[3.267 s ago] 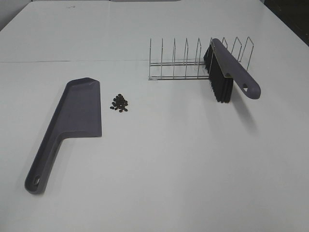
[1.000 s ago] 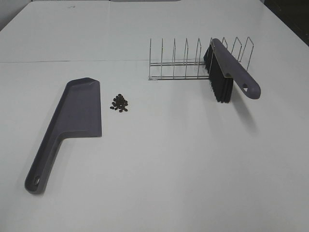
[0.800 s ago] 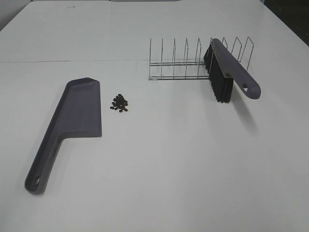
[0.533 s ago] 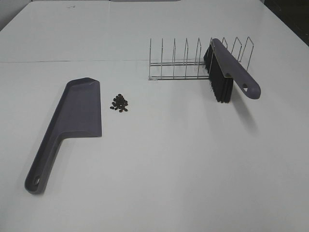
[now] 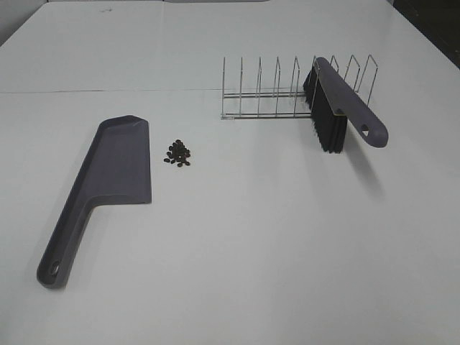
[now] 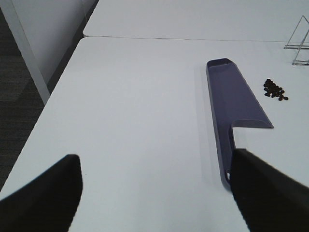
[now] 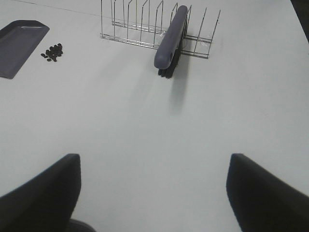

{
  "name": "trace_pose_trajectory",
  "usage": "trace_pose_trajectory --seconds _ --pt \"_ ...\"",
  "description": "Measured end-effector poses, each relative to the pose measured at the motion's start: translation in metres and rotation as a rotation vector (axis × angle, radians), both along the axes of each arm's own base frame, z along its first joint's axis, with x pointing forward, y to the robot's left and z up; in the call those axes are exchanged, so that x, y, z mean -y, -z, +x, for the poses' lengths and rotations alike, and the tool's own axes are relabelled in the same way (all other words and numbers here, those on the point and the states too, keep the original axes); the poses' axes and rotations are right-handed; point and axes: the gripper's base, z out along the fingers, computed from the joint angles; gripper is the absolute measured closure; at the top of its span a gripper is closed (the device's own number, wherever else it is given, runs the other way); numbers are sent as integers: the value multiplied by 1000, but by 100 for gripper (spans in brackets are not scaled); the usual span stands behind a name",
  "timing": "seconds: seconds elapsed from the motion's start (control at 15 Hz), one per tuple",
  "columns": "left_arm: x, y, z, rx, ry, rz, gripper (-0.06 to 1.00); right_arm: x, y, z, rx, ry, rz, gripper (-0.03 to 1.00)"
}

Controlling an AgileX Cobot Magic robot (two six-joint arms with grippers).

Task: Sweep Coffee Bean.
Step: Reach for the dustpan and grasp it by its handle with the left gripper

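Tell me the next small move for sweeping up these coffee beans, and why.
Probably reach the right gripper toward the brush handle: the brush sits in the wire rack, ungrasped, the gripper is open and empty, and the coffee beans lie loose beside the dustpan.

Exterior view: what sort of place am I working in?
Probably a lab or test room: plain white tables, with a staged set of beans, dustpan and a brush propped in a wire rack.
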Motion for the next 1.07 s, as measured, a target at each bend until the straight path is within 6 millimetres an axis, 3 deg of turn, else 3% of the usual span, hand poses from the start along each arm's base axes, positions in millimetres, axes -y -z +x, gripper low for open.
trace_pose_trajectory --seconds 0.4,0.67,0.73,1.07 --pt "0 -3 0 19 1 1 16 0 0 0 0 0 0 24" --pt "1 -30 16 177 11 9 16 0 0 0 0 0 0 24" --pt "1 -35 50 116 18 15 16 0 0 0 0 0 0 24" --pt "6 -35 136 -156 77 -29 16 0 0 0 0 0 0 24"
